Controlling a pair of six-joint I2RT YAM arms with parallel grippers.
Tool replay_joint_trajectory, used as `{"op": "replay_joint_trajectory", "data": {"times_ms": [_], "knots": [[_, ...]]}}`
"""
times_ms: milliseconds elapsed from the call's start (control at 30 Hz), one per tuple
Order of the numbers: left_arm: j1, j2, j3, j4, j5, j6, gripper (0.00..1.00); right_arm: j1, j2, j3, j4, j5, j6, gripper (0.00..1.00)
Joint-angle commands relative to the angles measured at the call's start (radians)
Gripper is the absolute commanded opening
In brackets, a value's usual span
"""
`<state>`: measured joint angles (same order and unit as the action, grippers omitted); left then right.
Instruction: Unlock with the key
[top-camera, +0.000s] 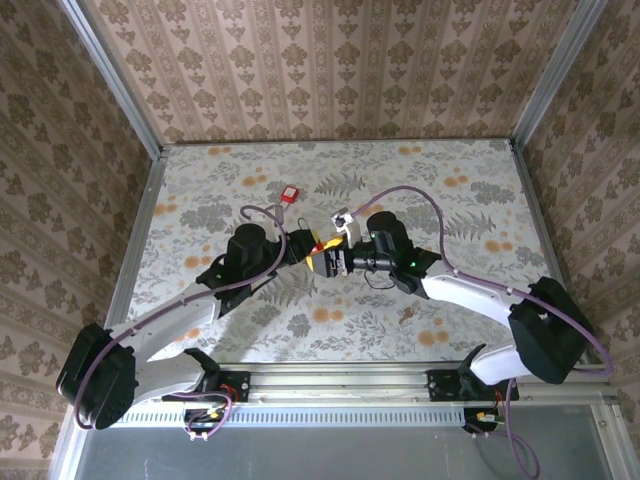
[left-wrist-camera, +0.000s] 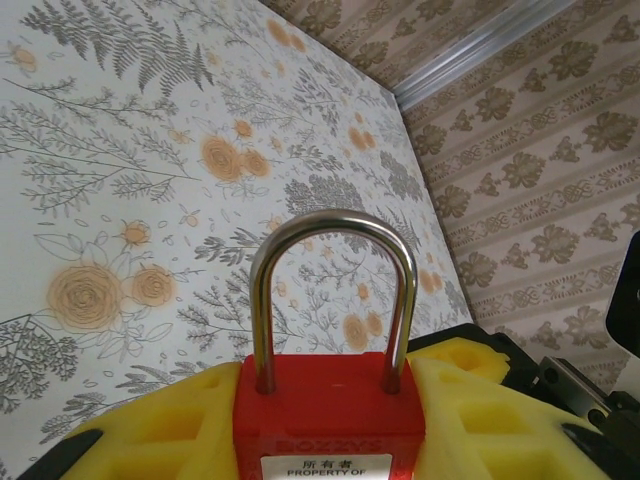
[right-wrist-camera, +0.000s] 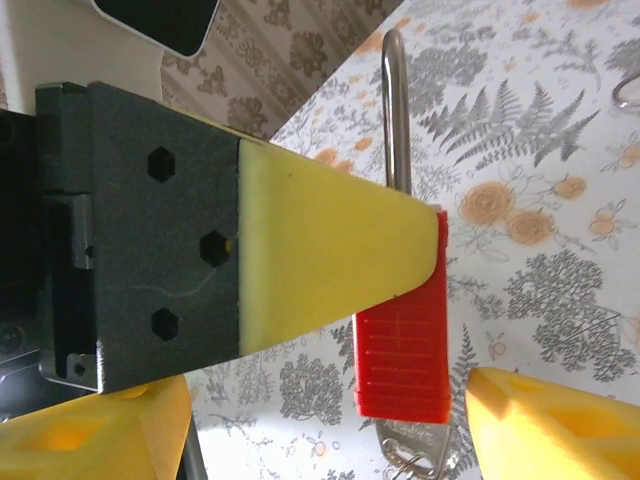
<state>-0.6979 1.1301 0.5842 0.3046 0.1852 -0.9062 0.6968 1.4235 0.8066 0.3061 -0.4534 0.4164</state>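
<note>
While the left claw (left-wrist-camera: 330, 388) clamps the red padlock (left-wrist-camera: 330, 425), thin dull-metal key (right-wrist-camera: 410, 450) at its base, bottom centre, partly cropped, right claw (right-wrist-camera: 328, 398) spread apart either side.

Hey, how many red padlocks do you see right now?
2. One red padlock is clamped in the left gripper at mid-table. A second red padlock lies on the table farther back, apart from both grippers. More may be hidden from view.
</note>
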Motion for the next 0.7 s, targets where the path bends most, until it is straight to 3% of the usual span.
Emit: {"op": "replay_joint_trajectory", "data": {"times_ms": [0, 433, 667], "knots": [[-0.013, -0.039, -0.022, 0.056, 0.04, -0.016, 0.0, 0.001, 0.03, 0.062, -0.025, 0.004, -0.02, 0.68], [-0.008, -0.06, -0.053, 0.09, 0.057, -0.041, 0.0, 0.001, 0.019, 0.077, -0.084, 0.001, -0.046, 0.35], [-0.021, -0.008, -0.052, 0.184, 0.115, -0.091, 0.0, 0.0, -0.022, 0.062, -0.097, -0.014, -0.073, 0.08]]}}
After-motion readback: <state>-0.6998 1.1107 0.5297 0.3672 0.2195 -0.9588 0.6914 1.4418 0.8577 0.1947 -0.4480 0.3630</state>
